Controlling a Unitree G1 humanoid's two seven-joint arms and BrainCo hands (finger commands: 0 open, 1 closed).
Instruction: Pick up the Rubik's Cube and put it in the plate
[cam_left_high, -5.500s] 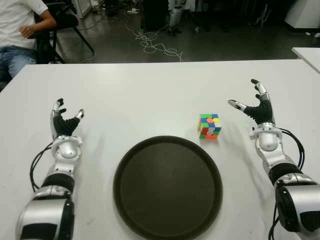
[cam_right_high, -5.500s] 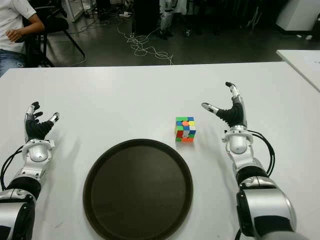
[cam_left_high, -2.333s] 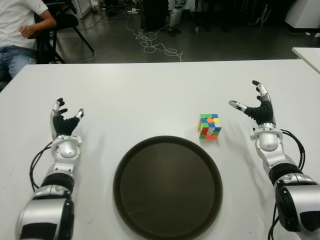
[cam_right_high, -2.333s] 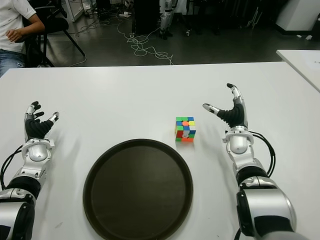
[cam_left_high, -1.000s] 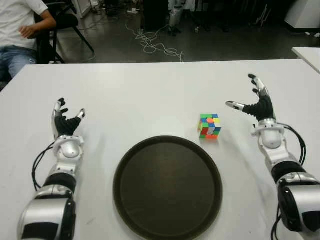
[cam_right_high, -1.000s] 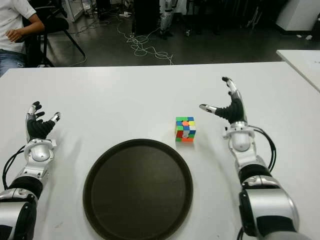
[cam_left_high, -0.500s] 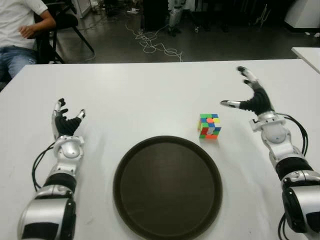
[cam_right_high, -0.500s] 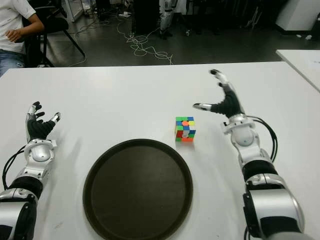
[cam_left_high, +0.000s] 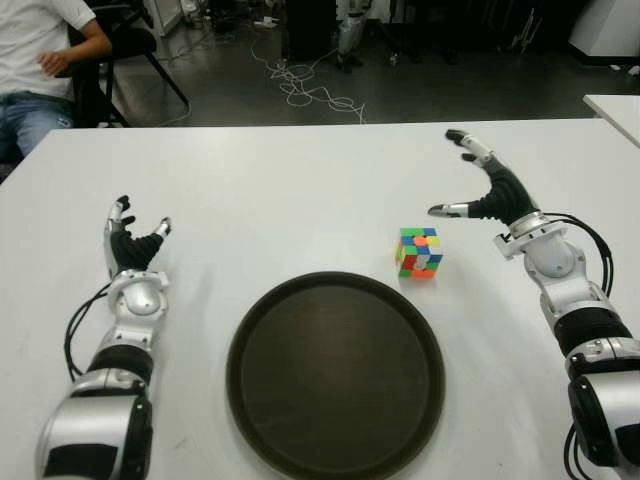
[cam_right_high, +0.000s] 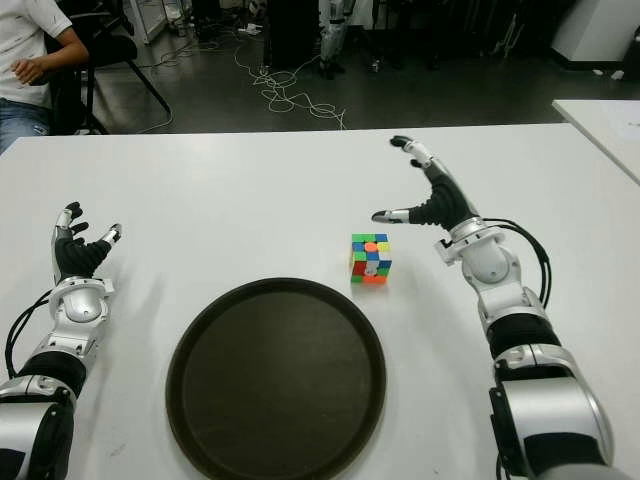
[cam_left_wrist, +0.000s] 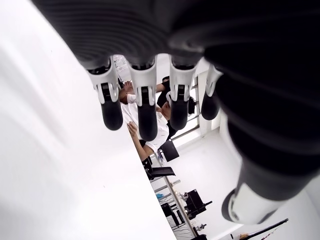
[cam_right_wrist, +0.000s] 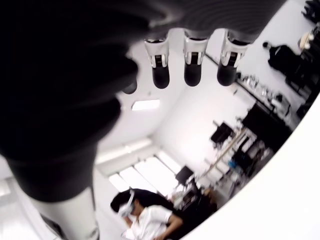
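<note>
The multicoloured Rubik's Cube (cam_left_high: 420, 252) sits on the white table (cam_left_high: 300, 190), just beyond the right rim of the round dark plate (cam_left_high: 335, 372). My right hand (cam_left_high: 478, 186) hovers open a little to the right of and behind the cube, fingers spread, thumb pointing toward it, not touching it. Its wrist view shows straight fingers (cam_right_wrist: 194, 55) holding nothing. My left hand (cam_left_high: 130, 240) shows at the table's left side, far from the plate, fingers (cam_left_wrist: 145, 107) relaxed and empty.
A person in a white shirt (cam_left_high: 45, 45) sits on a chair at the far left beyond the table. Cables (cam_left_high: 305, 85) lie on the floor behind. Another white table's corner (cam_left_high: 615, 105) shows at the right.
My right hand has lifted and swung left and forward, from right of the cube to closer behind it, staying open. The cube, plate and left hand have not moved.
</note>
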